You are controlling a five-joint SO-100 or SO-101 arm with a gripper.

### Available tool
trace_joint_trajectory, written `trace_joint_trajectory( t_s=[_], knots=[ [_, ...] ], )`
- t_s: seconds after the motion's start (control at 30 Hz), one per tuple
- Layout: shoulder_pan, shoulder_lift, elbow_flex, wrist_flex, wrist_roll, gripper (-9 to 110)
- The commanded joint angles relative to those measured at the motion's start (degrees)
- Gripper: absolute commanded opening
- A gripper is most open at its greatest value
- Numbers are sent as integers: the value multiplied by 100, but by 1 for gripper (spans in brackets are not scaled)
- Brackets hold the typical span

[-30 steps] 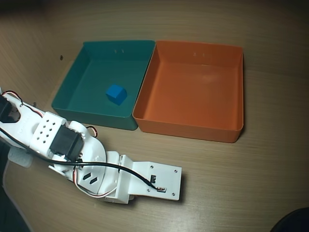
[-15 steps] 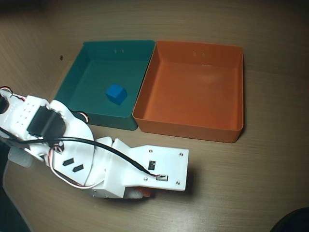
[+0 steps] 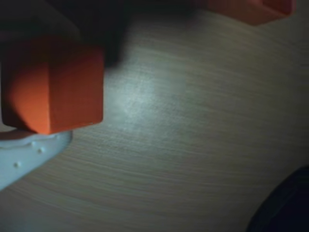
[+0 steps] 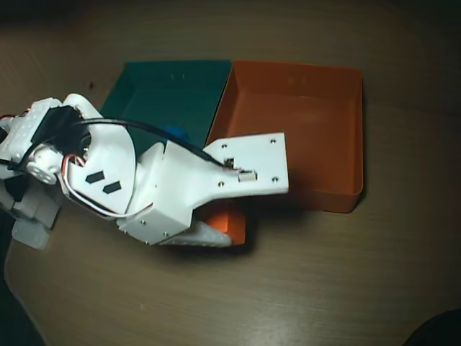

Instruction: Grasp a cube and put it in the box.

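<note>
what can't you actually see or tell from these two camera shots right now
- Small blue cube in the teal plastic tray: overhead view, almost wholly covered by the white arm.
- Small orange cube: overhead, only an edge shows under the gripper; wrist view, clear.
- Gripper's upper finger: lost in shadow in the wrist view.
- Large orange plastic tray: near-left corner under the arm; cut off by the wrist view's top edge.

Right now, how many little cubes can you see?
2. An orange cube sits in the gripper, above the table near the orange tray. A blue cube peeks out inside the teal tray, mostly hidden by the arm. Others could be covered.
</note>
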Motion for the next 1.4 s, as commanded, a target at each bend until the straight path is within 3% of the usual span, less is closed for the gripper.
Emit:
trace_joint_trajectory(
  t_s=[0.0, 0.6, 1.37],
  knots=[
    [-185, 615, -624, -70, 35, -5],
    [-1494, 387, -1336, -70, 35, -5],
    [-2162, -2927, -3604, -70, 35, -5]
  ],
)
